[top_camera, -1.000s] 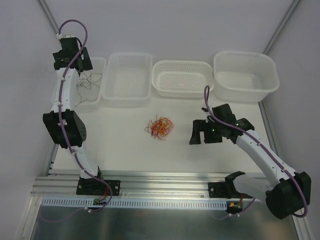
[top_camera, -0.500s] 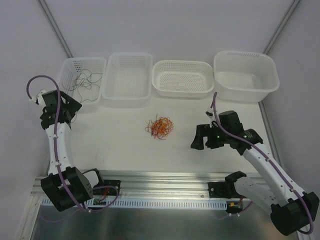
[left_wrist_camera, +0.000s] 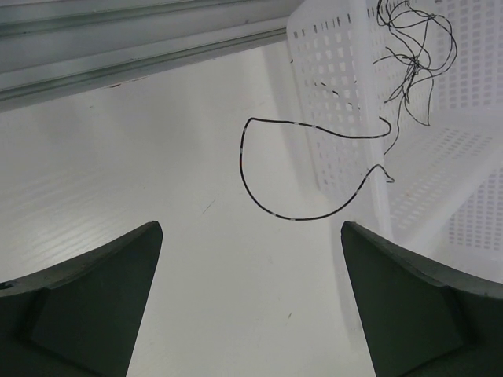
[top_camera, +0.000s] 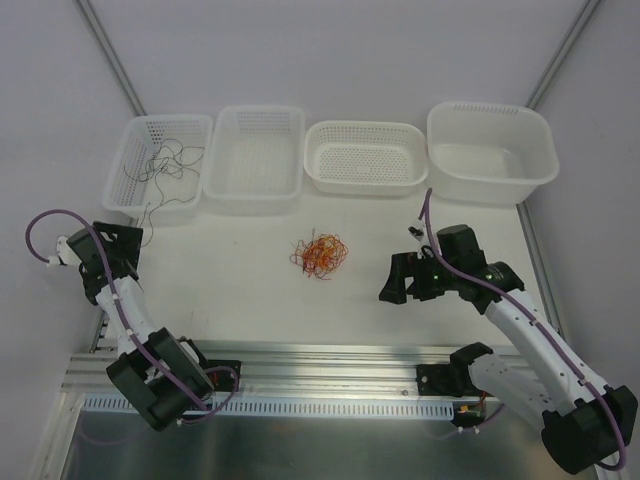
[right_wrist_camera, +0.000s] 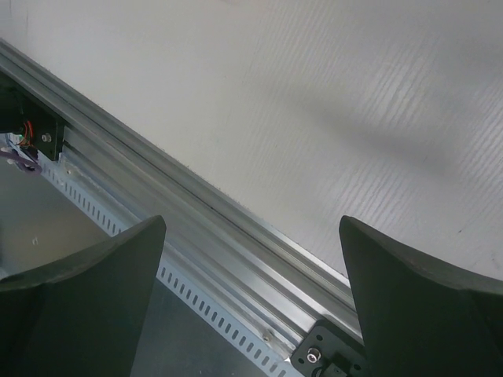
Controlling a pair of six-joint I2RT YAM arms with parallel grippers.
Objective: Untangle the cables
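Cables [top_camera: 163, 165], dark grey, lie in leftmost basket [top_camera: 170, 119]; left claw [left_wrist_camera: 250, 236], right claw [right_wrist_camera: 251, 228] apart.

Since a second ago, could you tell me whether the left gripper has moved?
Yes: the left gripper has drawn back from above the leftmost basket, toward the near left in the top view.
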